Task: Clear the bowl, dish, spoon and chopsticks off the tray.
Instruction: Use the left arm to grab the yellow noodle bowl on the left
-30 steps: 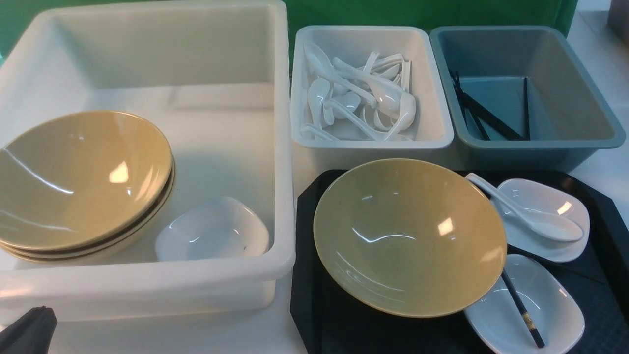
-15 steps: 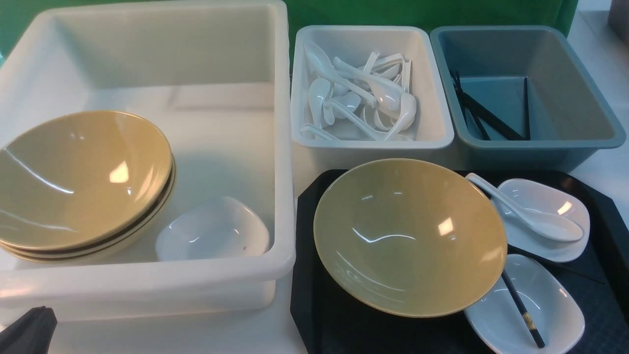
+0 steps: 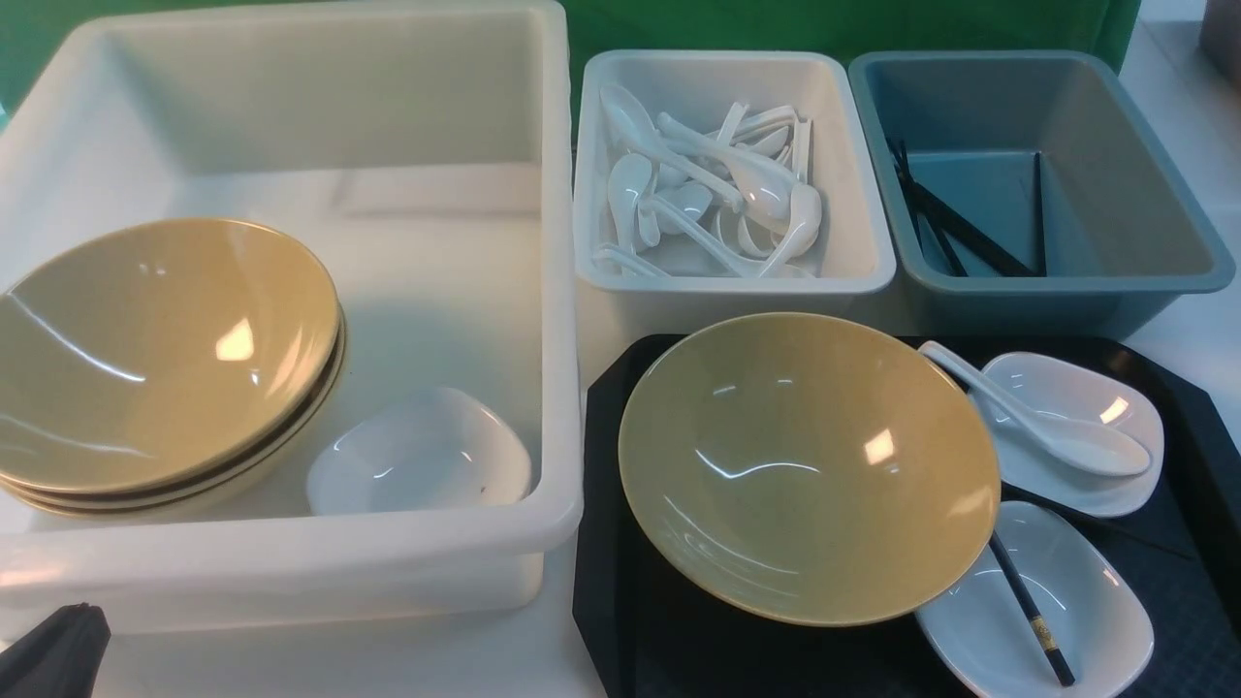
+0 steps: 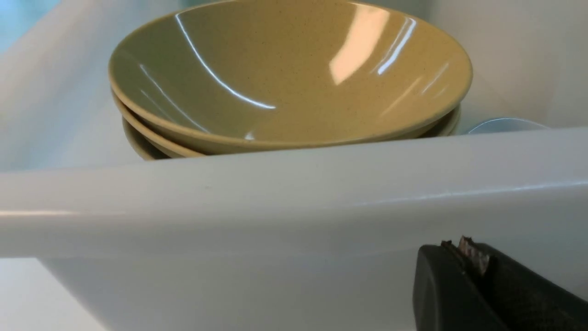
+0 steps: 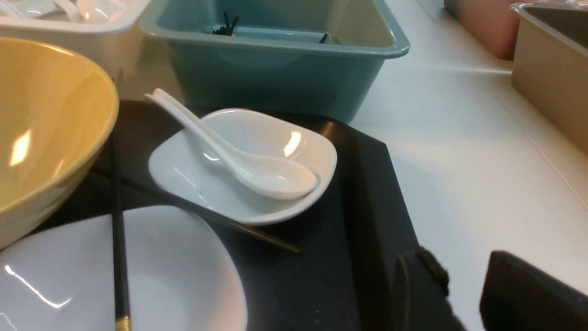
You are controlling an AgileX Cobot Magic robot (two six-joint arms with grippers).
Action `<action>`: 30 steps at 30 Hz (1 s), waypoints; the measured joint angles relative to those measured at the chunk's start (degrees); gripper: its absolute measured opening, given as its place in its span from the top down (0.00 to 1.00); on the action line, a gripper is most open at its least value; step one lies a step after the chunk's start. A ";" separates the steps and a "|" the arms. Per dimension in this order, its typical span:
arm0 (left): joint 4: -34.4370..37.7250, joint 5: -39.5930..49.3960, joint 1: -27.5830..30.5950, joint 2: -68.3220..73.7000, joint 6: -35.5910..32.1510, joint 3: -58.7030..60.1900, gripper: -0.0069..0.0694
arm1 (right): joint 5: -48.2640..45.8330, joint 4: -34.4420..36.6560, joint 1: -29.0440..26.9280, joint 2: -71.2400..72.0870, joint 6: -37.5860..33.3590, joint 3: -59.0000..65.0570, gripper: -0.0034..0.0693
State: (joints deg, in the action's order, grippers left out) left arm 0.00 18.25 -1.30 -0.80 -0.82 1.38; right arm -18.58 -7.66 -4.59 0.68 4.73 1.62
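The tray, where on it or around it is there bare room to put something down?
The tray is bare along its left side and in its near right corner. Outside it, white table lies bare right of the tray. Crowded: the tray's middle and far right, with the bowl, dishes, spoon and chopsticks.

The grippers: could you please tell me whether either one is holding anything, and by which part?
Neither holds anything: the left gripper is shut on nothing, and the right gripper stands open and empty.
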 joint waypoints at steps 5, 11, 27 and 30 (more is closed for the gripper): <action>-0.77 -1.14 0.00 0.00 0.01 0.05 0.93 | 0.41 -0.18 0.00 0.00 0.00 0.00 0.63; -0.98 -20.03 0.00 0.00 -0.06 0.10 0.93 | 16.10 -0.41 0.00 0.00 0.00 0.00 0.63; -0.90 -76.73 0.00 -0.10 12.24 0.10 0.93 | 63.90 -0.91 0.00 0.00 20.04 0.00 0.63; 0.00 -70.66 0.00 -0.14 15.10 -2.58 0.93 | 58.16 -0.91 0.00 0.00 23.56 -1.35 0.68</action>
State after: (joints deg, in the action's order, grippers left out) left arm 0.00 -52.41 -1.30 -0.94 14.27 -1.19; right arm 39.58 -8.57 -4.59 0.68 28.29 0.26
